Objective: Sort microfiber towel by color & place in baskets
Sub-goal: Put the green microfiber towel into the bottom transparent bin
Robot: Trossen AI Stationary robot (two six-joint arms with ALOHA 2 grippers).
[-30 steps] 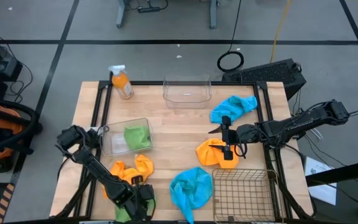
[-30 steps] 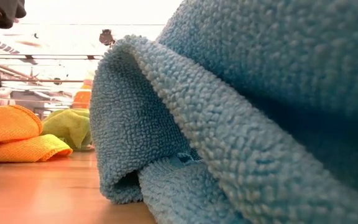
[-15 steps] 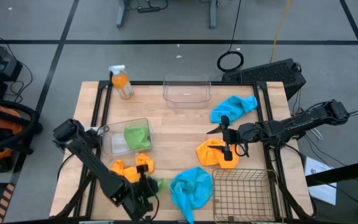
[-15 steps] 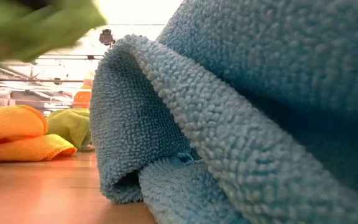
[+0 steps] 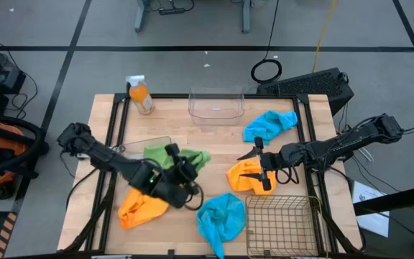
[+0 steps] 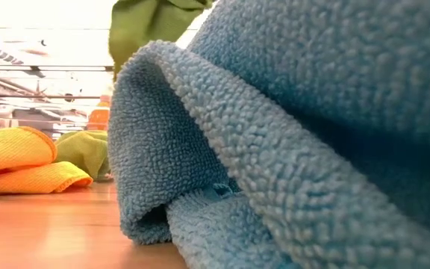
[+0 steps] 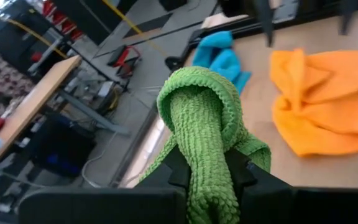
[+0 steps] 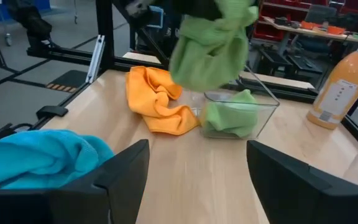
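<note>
The left hand (image 5: 182, 164) was clamped on a soft green microfiber towel (image 5: 191, 160), holding it in the air above the wooden tabletop (image 5: 214, 137), just beside the clear plastic rectangular tub (image 5: 124, 160) on the left side. In the left wrist view the green cloth (image 7: 210, 130) was pinched between the two dark fingers and draped over them. A second green towel (image 5: 157, 153) lay inside that tub, and the right wrist view showed it (image 8: 230, 115) resting against the tub's clear wall.

A crumpled orange microfiber towel (image 5: 142, 208) lay on the tabletop near the front left, under the left arm. A bright blue towel (image 5: 220, 218) lay bunched near the front edge, just to the left of the square bronze wire-mesh basket (image 5: 282, 224); in the low view this blue cloth (image 6: 290, 142) filled most of the frame.

The right hand (image 5: 262, 167) hovered over a second orange towel (image 5: 244, 177) near the mesh basket, its fingers spread apart. Another bright blue towel (image 5: 270, 125) lay near the tabletop's right edge behind that hand. A second clear plastic tub (image 5: 215, 104) stood at the far edge in the middle, and an orange spray bottle (image 5: 140, 94) stood upright at the far left corner.
</note>
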